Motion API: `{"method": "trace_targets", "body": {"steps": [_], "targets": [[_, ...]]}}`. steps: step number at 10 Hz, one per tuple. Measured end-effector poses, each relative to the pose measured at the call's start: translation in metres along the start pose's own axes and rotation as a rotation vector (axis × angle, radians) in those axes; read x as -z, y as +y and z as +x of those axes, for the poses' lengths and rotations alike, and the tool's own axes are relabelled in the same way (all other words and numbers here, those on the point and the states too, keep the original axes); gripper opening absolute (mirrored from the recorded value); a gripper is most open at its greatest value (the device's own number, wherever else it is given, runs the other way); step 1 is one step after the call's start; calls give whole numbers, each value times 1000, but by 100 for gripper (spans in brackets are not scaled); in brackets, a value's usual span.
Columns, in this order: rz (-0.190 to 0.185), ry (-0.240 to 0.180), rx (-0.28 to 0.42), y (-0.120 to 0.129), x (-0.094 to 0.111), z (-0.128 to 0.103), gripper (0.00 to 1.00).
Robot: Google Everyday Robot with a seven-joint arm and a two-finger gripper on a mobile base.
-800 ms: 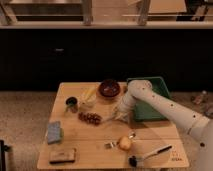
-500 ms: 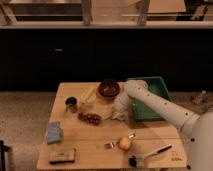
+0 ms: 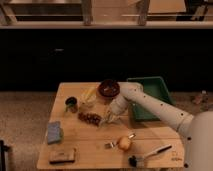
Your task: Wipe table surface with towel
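Observation:
A blue-grey sponge (image 3: 54, 132) lies flat near the left edge of the wooden table (image 3: 95, 152). My gripper (image 3: 107, 120) is at the end of the white arm (image 3: 150, 102), which reaches in from the right. It hangs low over the middle of the table, just right of a bunch of dark grapes (image 3: 90, 118). It is at the towel, a pale cloth under its fingers.
A dark bowl (image 3: 108, 88), a banana (image 3: 89, 95) and a dark cup (image 3: 71, 104) stand at the back. A green tray (image 3: 150, 95) is at the back right. An orange fruit (image 3: 124, 143), a fork (image 3: 116, 144), a dish brush (image 3: 147, 155) and a sponge (image 3: 62, 155) lie along the front.
The arm has shifted slightly, keeping the gripper over the middle of the table next to the grapes. The objects have not moved.

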Motion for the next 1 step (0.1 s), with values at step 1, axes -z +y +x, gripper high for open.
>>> {"method": "trace_targets", "body": {"steps": [1], "targets": [[-7, -4, 2, 9, 2, -3, 0]]}}
